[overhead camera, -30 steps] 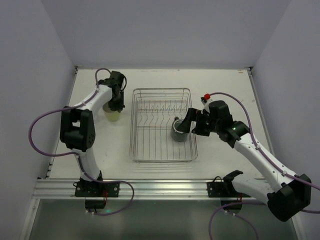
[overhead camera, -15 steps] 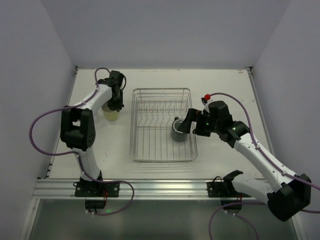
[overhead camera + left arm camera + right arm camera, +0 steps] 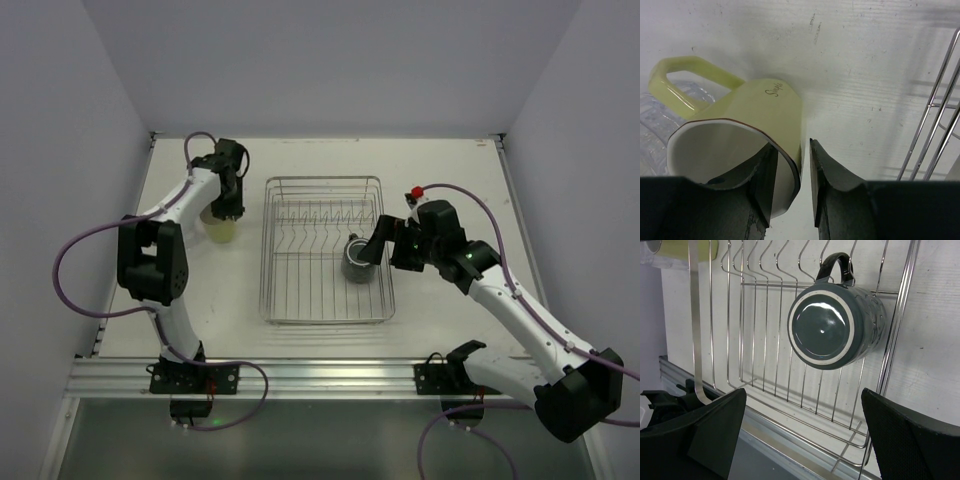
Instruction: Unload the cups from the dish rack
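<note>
Table (image 3: 450, 180), rack (image 3: 322, 179) in the middle. Right gripper (image 3: 804, 392) spread wide, empty, facing grey mug (image 3: 832, 330) at the rack's right side. Left gripper (image 3: 789, 147) slightly parted, straddling the wall of yellow mug (image 3: 755, 110), which sits on the table left of the rack.

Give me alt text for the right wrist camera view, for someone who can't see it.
A dark grey glazed mug with a handle sits in the silver wire dish rack, its round flat end facing the camera. The right gripper hangs above it, its black fingers spread wide apart.
</note>
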Controlling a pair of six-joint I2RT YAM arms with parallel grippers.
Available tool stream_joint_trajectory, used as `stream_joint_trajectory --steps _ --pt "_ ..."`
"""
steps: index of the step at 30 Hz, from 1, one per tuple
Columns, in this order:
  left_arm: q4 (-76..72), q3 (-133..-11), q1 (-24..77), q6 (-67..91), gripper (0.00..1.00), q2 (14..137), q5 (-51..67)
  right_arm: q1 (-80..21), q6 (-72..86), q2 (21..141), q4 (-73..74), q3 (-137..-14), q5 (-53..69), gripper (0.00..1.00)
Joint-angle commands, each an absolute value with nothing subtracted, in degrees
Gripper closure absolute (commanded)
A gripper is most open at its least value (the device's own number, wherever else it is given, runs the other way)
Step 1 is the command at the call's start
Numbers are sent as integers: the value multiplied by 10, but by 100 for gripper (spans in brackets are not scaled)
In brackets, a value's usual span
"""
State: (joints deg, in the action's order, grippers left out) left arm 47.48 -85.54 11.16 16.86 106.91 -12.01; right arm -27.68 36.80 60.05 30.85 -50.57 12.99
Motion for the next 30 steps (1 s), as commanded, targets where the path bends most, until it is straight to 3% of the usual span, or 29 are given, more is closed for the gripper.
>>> stream_joint_trajectory --steps 1,8,12,17,20,23,30 --pt "462 -866 105 172 64 1042 -132 -275 356 599 316 -524 114 1" --pt "483 -886 106 178 55 972 -139 -275 354 621 323 -534 91 1" --pt "511 -910 112 180 45 935 -135 -286 351 636 328 -551 80 2" --pt "531 -937 131 187 43 890 -111 -322 334 683 371 -619 19 2" --pt "525 -939 145 193 41 849 -56 -343 314 726 406 -664 -16 2" --pt "494 -919 153 203 40 799 72 -347 290 773 436 -701 -41 1" --pt "433 -846 158 231 36 719 187 -360 247 849 473 -746 -77 1"
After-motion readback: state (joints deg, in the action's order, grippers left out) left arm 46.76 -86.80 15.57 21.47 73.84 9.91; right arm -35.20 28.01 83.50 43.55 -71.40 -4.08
